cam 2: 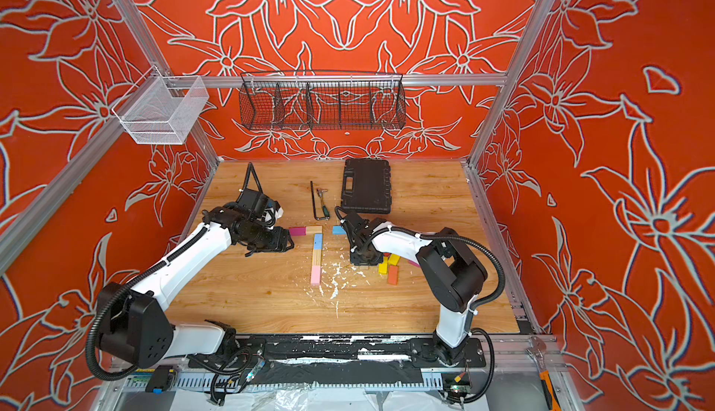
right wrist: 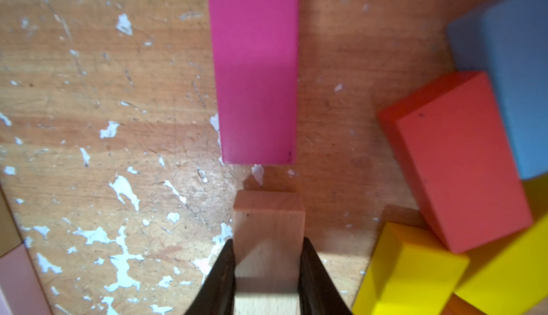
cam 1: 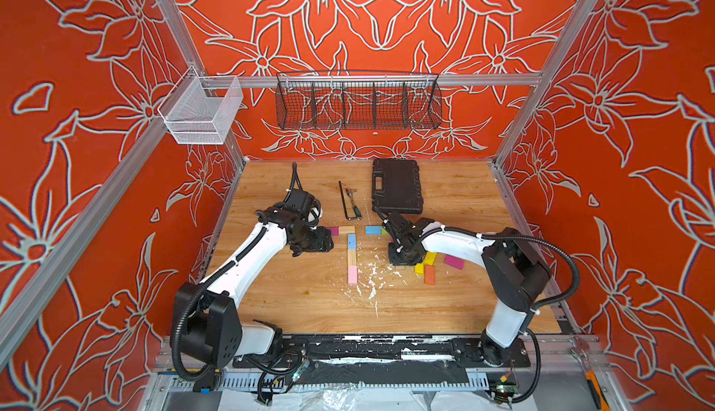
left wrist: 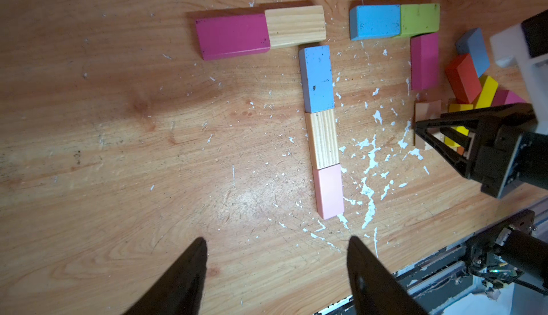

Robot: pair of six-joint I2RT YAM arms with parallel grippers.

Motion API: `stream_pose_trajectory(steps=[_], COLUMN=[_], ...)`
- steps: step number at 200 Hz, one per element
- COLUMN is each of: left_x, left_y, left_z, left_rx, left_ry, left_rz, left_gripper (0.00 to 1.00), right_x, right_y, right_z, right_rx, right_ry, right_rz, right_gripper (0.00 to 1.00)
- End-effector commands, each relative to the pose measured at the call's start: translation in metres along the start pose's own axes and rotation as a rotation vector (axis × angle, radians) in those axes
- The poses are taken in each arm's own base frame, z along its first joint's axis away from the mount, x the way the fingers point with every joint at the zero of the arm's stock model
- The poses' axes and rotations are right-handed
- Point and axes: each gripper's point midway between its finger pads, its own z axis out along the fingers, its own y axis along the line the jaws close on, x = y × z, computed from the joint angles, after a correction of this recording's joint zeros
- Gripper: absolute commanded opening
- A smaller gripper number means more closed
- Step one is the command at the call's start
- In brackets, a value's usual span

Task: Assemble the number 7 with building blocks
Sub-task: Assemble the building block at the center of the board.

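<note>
A number 7 lies flat on the table: a magenta block (left wrist: 232, 36) and a wood block (left wrist: 295, 25) across, then blue (left wrist: 316, 79), wood (left wrist: 322, 140) and pink (left wrist: 329, 190) blocks down. Beside it lie a blue block (left wrist: 375, 21), a green block (left wrist: 419, 19) and a magenta block (right wrist: 255, 67) in a corner shape. My right gripper (right wrist: 268, 245) is shut on a plain wood block (right wrist: 268, 218), in line with that magenta block's end with a small gap between. My left gripper (left wrist: 277, 240) hangs open over bare table, left of the 7.
Loose red (right wrist: 456, 156), yellow (right wrist: 409, 269) and grey-blue (right wrist: 510, 76) blocks crowd close to the right gripper. A black case (cam 1: 396, 186) and a hex key (cam 1: 344, 202) lie at the back. White flecks litter the table (cam 1: 309, 304).
</note>
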Motion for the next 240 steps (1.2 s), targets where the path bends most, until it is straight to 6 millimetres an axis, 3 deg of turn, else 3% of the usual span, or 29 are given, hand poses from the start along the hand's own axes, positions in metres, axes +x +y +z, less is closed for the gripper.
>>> stream_pose_trajectory(steps=[1, 174, 214, 240], left_x=[-0.003, -0.004, -0.004, -0.004], left_y=[0.000, 0.001, 0.001, 0.000], left_z=[0.000, 0.001, 0.001, 0.001], left_rx=[0.009, 0.017, 0.024, 0.030], left_ry=[-0.002, 0.003, 0.002, 0.003], left_rz=[0.004, -0.006, -0.008, -0.010], left_gripper=[0.72, 0.72, 0.72, 0.72], right_x=[-0.001, -0.006, -0.005, -0.008], right_y=[0.004, -0.014, -0.015, -0.013], right_z=[0.003, 0.011, 0.012, 0.004], right_rx=[-0.006, 0.064, 0.066, 0.046], right_ry=[0.015, 0.033, 0.039, 0.019], right_rz=[-0.009, -0.003, 0.000, 0.004], right_gripper=[0.22, 0.23, 0.35, 0.48])
